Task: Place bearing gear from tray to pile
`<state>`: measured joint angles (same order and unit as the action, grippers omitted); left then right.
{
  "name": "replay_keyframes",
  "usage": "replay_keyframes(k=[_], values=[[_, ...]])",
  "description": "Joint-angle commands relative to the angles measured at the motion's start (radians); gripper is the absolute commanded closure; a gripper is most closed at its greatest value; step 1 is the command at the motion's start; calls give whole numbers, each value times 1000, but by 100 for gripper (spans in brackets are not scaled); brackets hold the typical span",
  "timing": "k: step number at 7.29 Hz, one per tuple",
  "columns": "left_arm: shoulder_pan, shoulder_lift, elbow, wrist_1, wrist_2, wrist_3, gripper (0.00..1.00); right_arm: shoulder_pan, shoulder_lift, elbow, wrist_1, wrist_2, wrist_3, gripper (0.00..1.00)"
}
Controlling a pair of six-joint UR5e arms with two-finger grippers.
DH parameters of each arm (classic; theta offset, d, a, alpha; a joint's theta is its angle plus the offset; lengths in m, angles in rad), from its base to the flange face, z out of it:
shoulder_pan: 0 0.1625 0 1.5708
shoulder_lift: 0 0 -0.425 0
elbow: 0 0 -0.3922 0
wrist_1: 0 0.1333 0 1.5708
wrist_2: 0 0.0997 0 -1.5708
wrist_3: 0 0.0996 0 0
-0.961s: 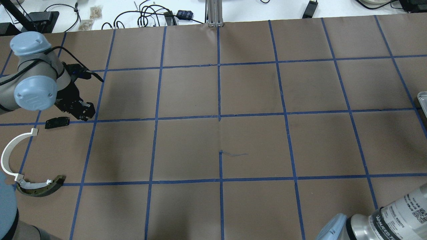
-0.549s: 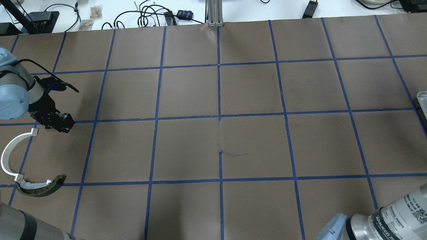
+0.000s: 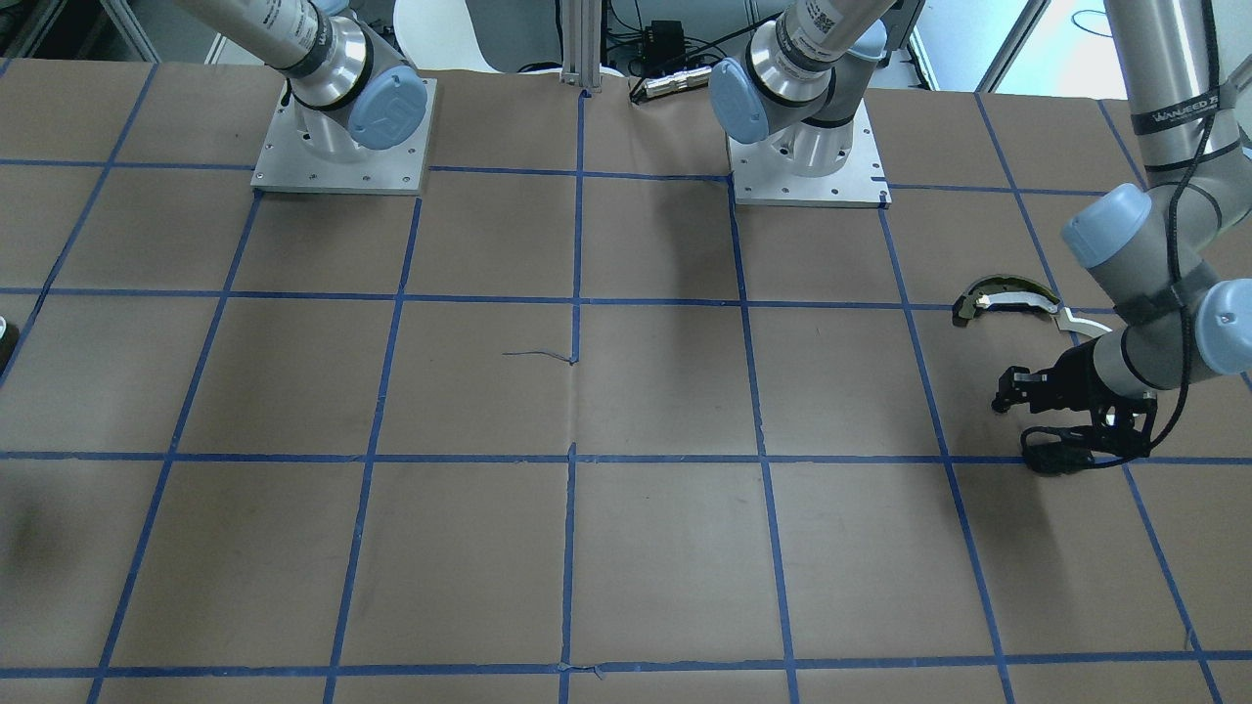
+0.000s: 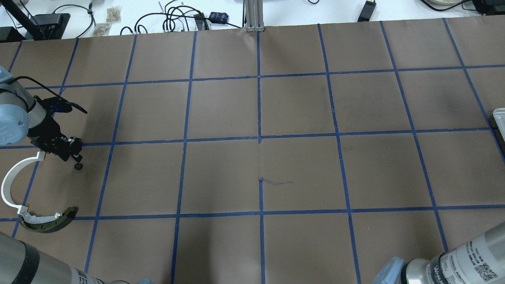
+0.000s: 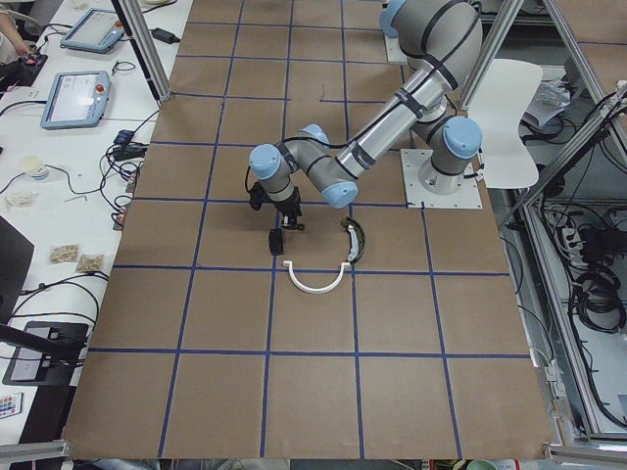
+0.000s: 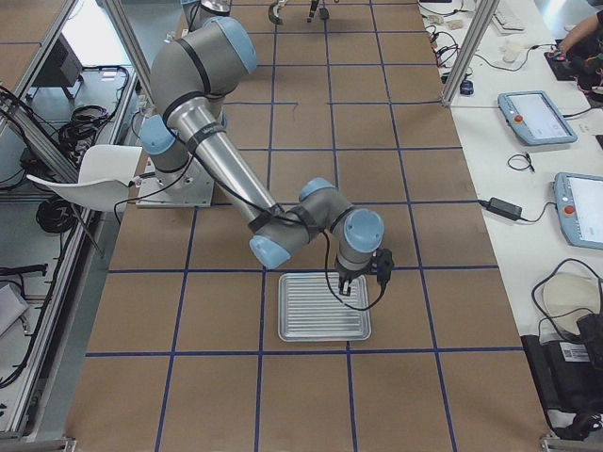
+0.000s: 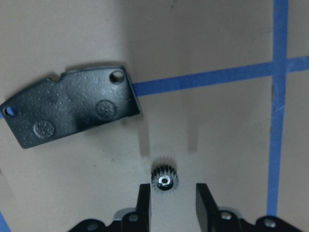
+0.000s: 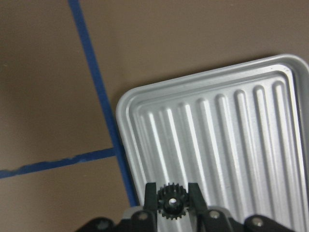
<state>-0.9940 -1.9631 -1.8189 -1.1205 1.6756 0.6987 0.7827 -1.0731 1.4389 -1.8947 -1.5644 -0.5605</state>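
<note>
My left gripper (image 7: 173, 200) is open at the pile; it also shows from overhead (image 4: 72, 153). A small black bearing gear (image 7: 164, 180) lies on the paper at its fingertips, gripped by neither, and shows from overhead (image 4: 78, 166). The pile's flat black plate (image 7: 72, 111) lies just beyond it. The white arc (image 4: 12, 177) and the dark curved piece (image 4: 49, 223) lie nearer the robot. My right gripper (image 8: 172, 195) is shut on a second small gear (image 8: 173, 205) over the corner of the ribbed metal tray (image 8: 231, 135).
The tray (image 6: 311, 320) sits at the table's right end, with only its rim (image 4: 499, 116) showing from overhead. Brown paper with blue tape lines covers the table. Cables and boxes lie along the far edge (image 4: 177, 17).
My left arm has swung left and toward the robot, now covering the black plate from overhead. A small gear now shows on the paper beside its fingers. The right arm's elbow shifted slightly.
</note>
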Motion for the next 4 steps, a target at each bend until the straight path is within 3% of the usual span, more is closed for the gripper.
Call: replay_keyframes(k=[1,2,3,4], values=[[-73,71,50,-56,-14,-69,42,230,-68,11,101,9,345,100],[-116,113,100,-178,-19,-124,36,366,-68,17,103,33,542,100],[-158,145,148,-276,-84,-242,33,494,-67,20,102,50,746,100],[-175,161,154,-289,-179,-277,26,630,-68,27,98,69,931,100]])
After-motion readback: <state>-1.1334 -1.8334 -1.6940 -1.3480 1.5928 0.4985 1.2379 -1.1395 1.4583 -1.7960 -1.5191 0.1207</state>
